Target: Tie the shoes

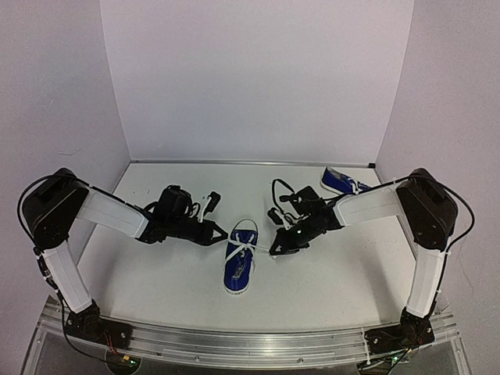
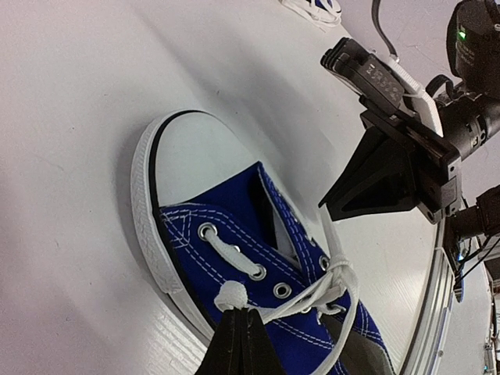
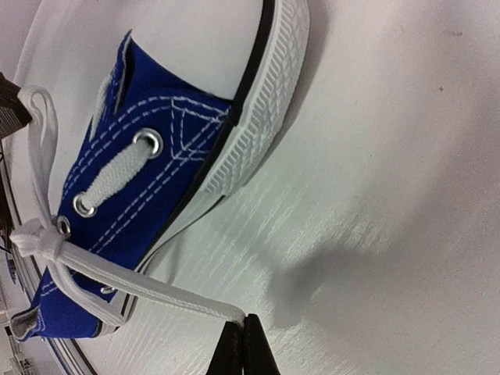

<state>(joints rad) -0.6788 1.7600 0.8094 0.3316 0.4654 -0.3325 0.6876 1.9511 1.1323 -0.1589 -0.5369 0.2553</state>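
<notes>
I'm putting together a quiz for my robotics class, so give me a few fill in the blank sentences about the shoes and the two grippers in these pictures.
1. Both the left gripper and the right gripper are ____ on the white lace of the near shoe.
2. The near shoe's canvas is ____.
3. The other shoe lies near the table's far ____ corner.

Missing words: shut; blue; right.

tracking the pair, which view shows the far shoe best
Top external: the far shoe lies near the back wall, mostly in view. Left wrist catches only a sliver at the frame's top; right wrist misses it.
</notes>
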